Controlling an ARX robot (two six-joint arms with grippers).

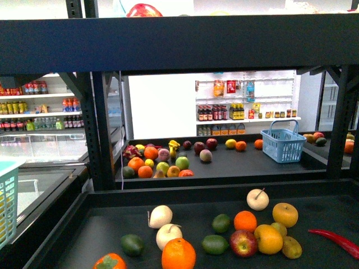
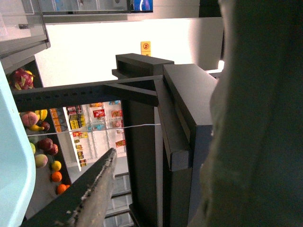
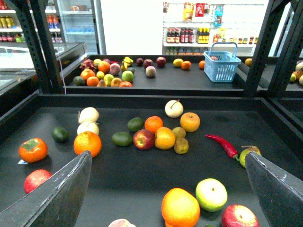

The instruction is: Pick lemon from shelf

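The lemon [image 1: 268, 239] lies on the near tier of the shelf [image 1: 185, 42], right of centre, packed into a cluster with a red apple [image 1: 243, 243] touching one side, an orange [image 1: 245, 221] just behind and a brownish fruit [image 1: 291, 247] on the other side. It looks light, firm and smooth-skinned, so it may roll or slip; I would take it from above across its narrow middle, where the neighbours leave room. The right pincer [image 3: 168, 158] hangs released, fingers spread wide over the tier short of the cluster, while the left wrist view shows only one finger [image 2: 94, 194], so I cannot tell that pincer's state.
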